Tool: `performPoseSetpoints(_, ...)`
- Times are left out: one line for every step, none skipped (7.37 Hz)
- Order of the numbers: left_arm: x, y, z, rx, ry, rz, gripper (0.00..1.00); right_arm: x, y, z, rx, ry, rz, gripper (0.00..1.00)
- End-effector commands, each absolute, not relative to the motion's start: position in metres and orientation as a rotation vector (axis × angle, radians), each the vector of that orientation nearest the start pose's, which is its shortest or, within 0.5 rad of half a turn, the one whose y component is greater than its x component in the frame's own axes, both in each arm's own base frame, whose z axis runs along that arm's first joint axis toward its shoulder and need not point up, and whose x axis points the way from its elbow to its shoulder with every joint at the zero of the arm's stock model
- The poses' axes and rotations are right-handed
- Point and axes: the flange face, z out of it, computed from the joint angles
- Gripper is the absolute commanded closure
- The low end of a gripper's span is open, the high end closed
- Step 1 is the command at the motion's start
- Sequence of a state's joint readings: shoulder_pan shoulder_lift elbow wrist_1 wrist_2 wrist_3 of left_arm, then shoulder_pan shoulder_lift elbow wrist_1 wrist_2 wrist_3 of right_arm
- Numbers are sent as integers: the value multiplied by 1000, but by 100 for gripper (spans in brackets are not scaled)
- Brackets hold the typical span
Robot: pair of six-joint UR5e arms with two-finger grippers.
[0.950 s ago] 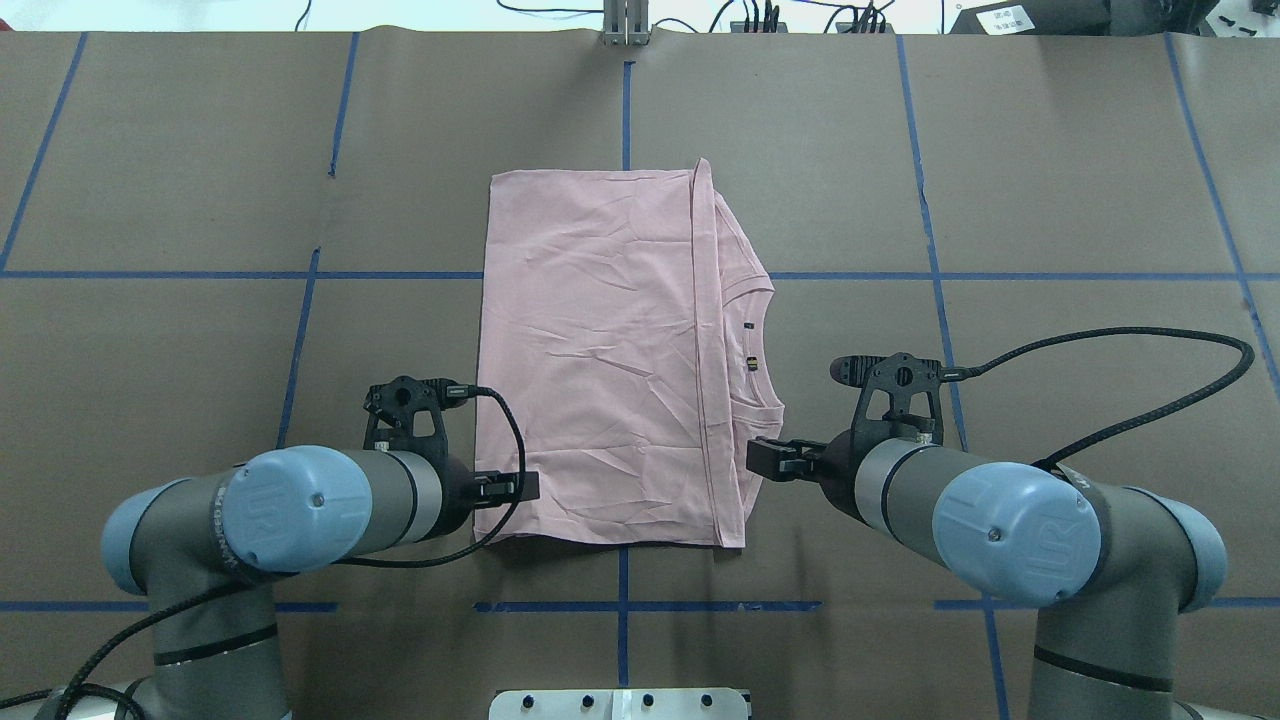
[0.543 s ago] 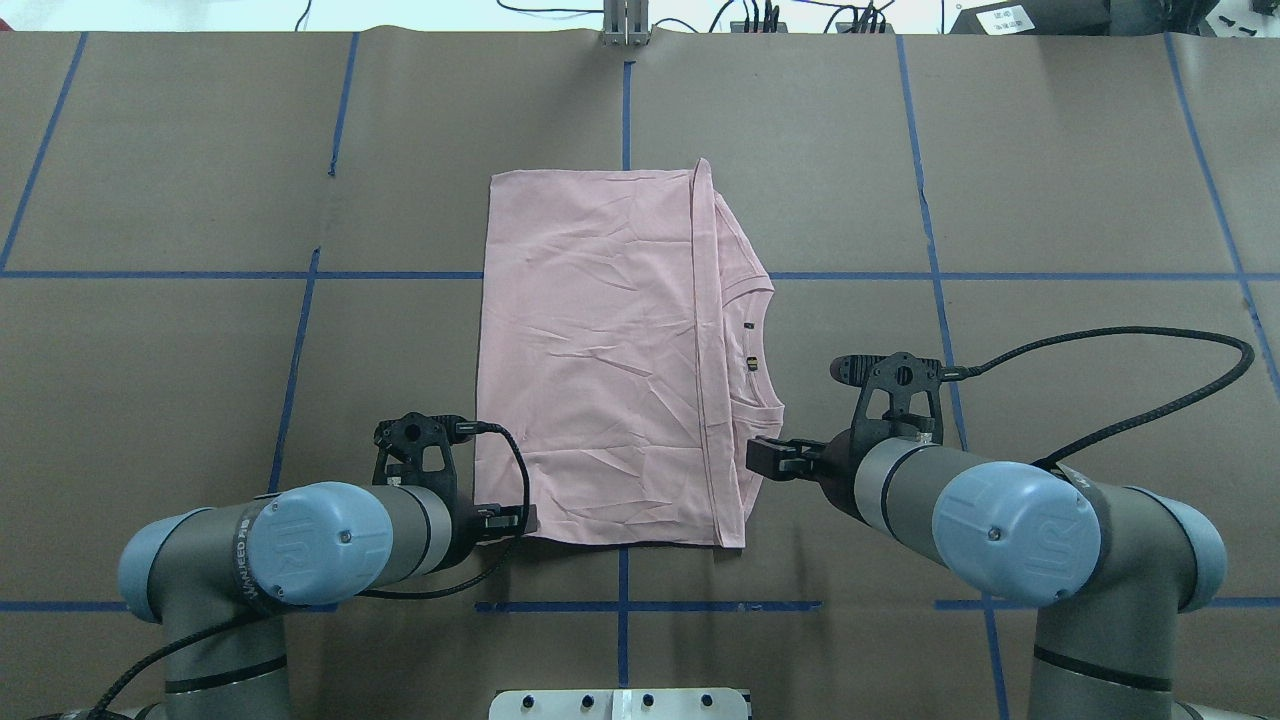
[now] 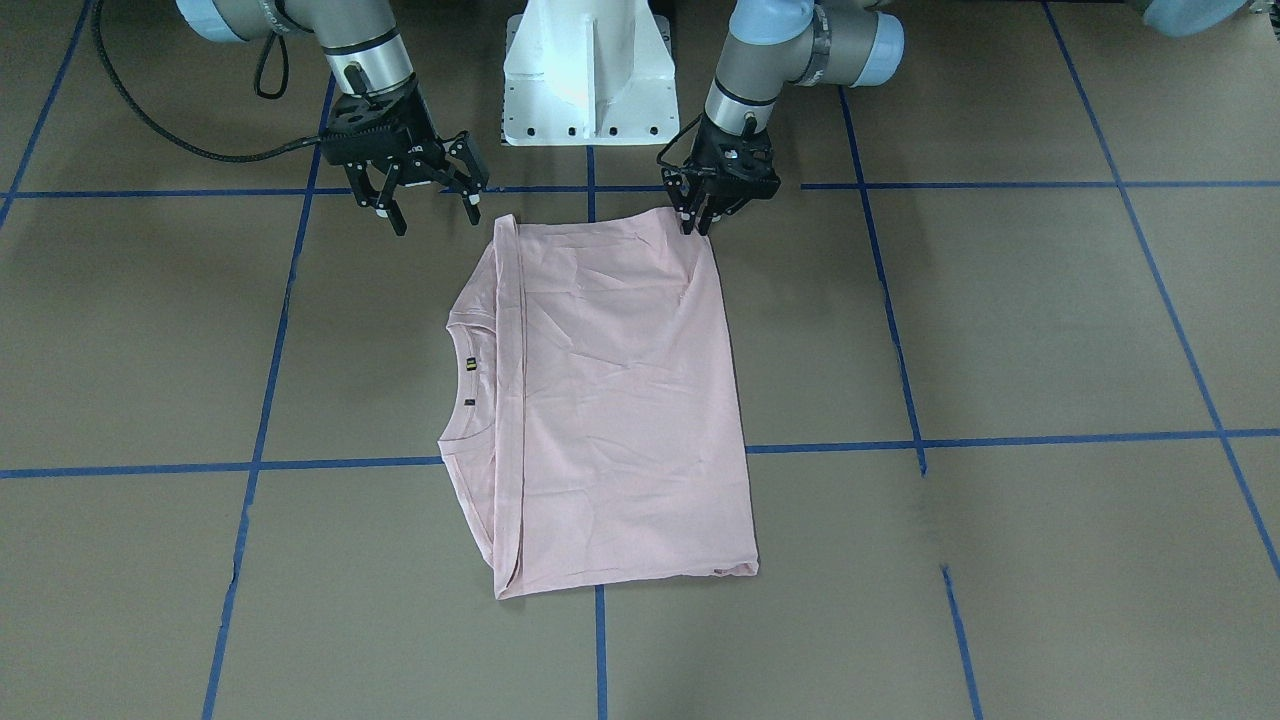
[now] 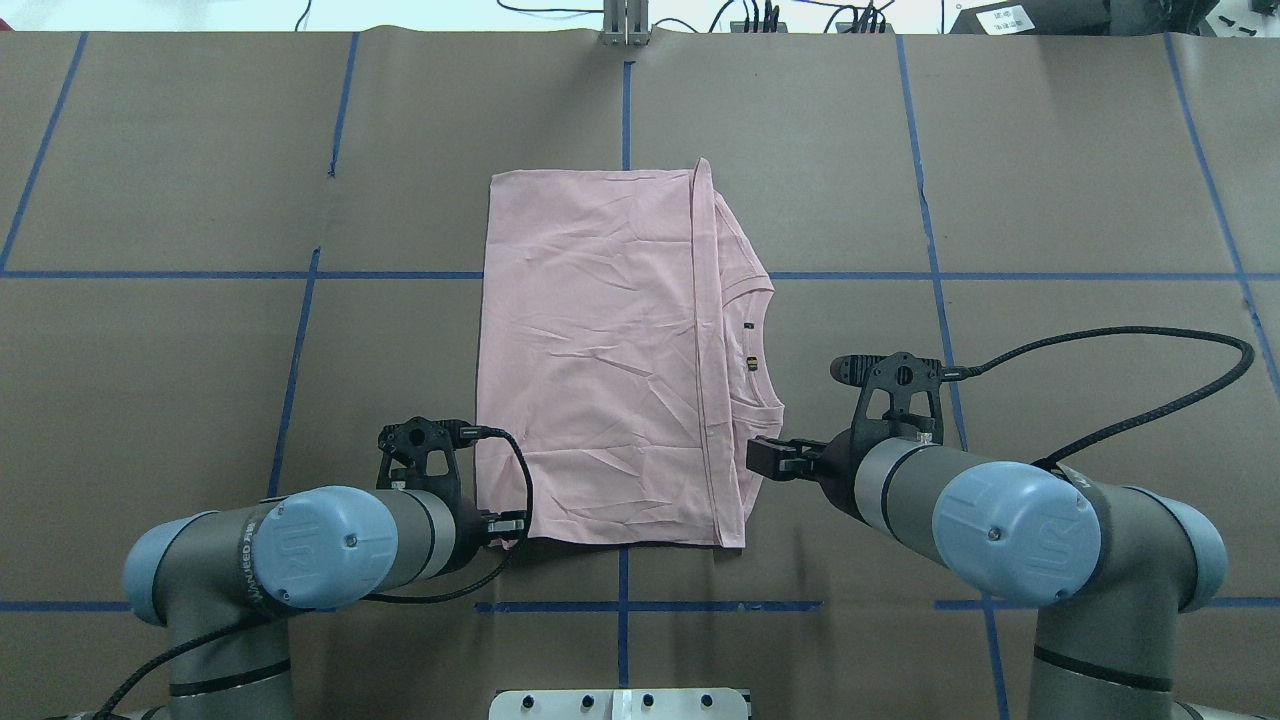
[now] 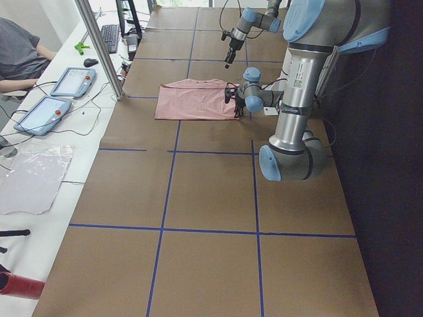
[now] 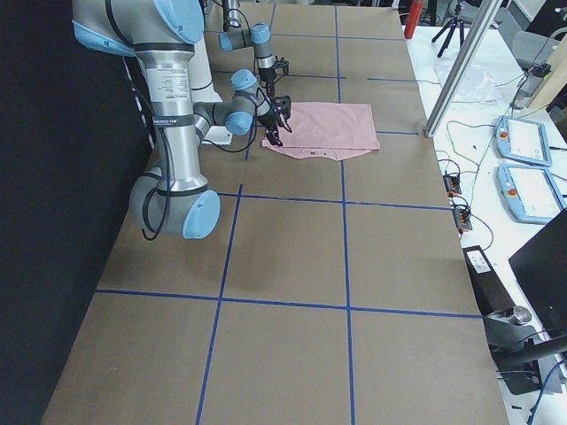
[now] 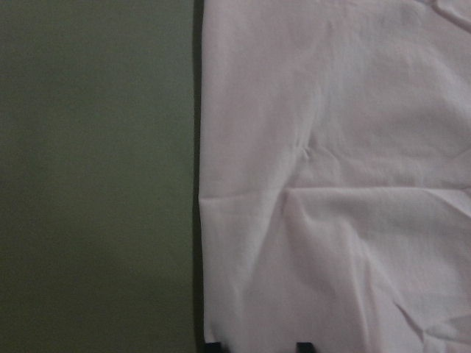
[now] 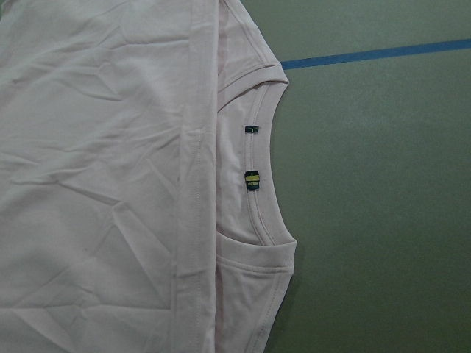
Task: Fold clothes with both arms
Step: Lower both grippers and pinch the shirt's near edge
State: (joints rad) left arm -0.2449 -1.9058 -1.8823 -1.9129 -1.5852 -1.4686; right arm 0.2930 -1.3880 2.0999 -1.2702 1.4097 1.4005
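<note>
**Stock at the folding station: one shirt, two grippers**

1. Table (image 4: 150,400): brown cover under both grippers, marked off by blue tape lines (image 4: 200,275).
2. Left arm (image 4: 300,545) and right arm (image 4: 1010,530): I see them reaching in from the near edge, one on each side of the garment.
3. T-shirt (image 4: 600,350): pale pink, plain side up, folded into a rough rectangle and lying flat. It stretches forward from the left gripper (image 3: 700,215), which sits at its near corner. It lies just beside the right gripper (image 3: 428,210), towards the left one.
4. Left gripper: the front view shows its jaws drawn narrow, low on the corner. Only its own wrist camera shows the fingertips (image 7: 303,344) apart, with flat, unbunched cloth between them. I read no hold on it.
5. Right gripper: spread wide and empty in the front view. The overhead view hides that spread.
6. Collar (image 8: 257,184): ribbed, ahead of the right gripper. Its small labels (image 8: 252,179) are clearest to the right wrist camera.
</note>
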Motion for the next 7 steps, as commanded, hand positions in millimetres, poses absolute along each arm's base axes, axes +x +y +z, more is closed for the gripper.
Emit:
performPoseSetpoints(543,-271,300,157,973,-123,96,-446,-290,292,376,-951,193,0)
performPoseSetpoints(542,-271,302,158,971,-121,100,-446,-290,292,376,-951,193,0)
performPoseSetpoints(539,-273,299,165,976,-118,100,-446,-290,292,376,-951,193,0)
performPoseSetpoints(535,-276,299,170,977,-120,100,-446,-290,292,376,-951,193,0)
performPoseSetpoints(534,-274,307,167,964,-119,100,-447,-291,292,377,-950,194,0)
performPoseSetpoints(532,-275,312,167,956,-119,100,-447,-291,292,377,-950,194,0)
performPoseSetpoints(532,-276,312,168,956,-120,100,-447,-290,291,376,-952,193,0)
